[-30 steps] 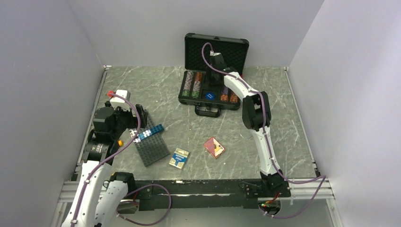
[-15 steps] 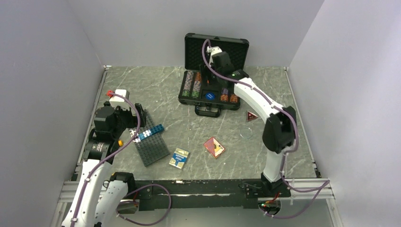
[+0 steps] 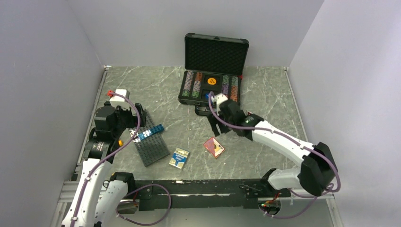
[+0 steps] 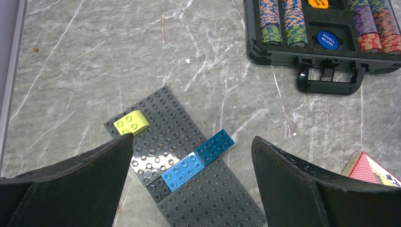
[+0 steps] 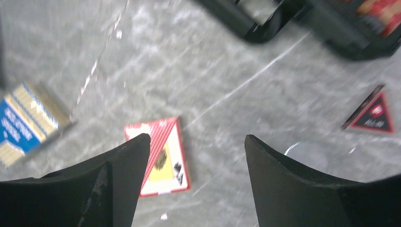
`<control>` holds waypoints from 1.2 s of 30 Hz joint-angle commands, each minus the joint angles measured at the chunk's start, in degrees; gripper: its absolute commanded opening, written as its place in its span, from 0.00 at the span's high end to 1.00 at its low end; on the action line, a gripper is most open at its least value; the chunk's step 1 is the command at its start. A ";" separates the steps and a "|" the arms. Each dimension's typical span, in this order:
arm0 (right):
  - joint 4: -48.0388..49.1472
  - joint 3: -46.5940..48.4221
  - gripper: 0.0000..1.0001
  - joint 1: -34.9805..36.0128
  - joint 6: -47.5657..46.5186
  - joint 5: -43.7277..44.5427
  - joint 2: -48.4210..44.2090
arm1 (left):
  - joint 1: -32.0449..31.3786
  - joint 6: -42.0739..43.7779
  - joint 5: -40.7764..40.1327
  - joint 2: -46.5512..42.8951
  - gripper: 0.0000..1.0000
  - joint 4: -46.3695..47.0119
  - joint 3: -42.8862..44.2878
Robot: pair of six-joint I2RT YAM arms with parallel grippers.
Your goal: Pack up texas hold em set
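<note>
The black case [image 3: 189, 99] stands open at the back, with striped chip rows [image 3: 193, 83], an orange disc [image 3: 212, 81] and a blue disc [image 4: 327, 40] inside. A red card deck [image 3: 214, 147] and a blue card deck [image 3: 179, 158] lie on the table in front. My right gripper [image 3: 218, 127] is open and empty, hovering above the red deck [image 5: 163, 158]. The right wrist view also shows the red triangle [image 5: 373, 113] and a clear disc [image 5: 307, 153] on the table. My left gripper [image 4: 191, 156] is open and empty at the left.
A dark grey studded plate [image 3: 151, 146] with blue bricks [image 4: 196, 158] and a yellow brick [image 4: 131, 123] lies under my left gripper. The case handle [image 4: 328, 82] sticks out toward me. Walls enclose the table on three sides.
My right arm has pulled back from the case to the table's middle, above the red deck. An orange disc now lies in the case's centre compartment. The left arm has not moved.
</note>
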 commanded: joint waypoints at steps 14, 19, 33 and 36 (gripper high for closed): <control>2.65 -12.77 0.21 11.47 4.25 0.56 -2.04 | -0.11 -0.05 6.81 2.84 0.02 1.83 0.81; 2.85 -11.80 0.20 12.72 3.70 2.44 1.42 | -0.11 0.04 7.49 2.48 0.02 2.03 0.75; 2.46 -9.88 0.20 13.84 2.69 4.64 7.63 | -0.47 -0.05 11.70 2.43 0.02 3.11 0.51; 2.32 -9.57 0.21 13.84 2.71 4.02 8.28 | -1.20 0.04 13.03 2.84 0.02 3.56 0.29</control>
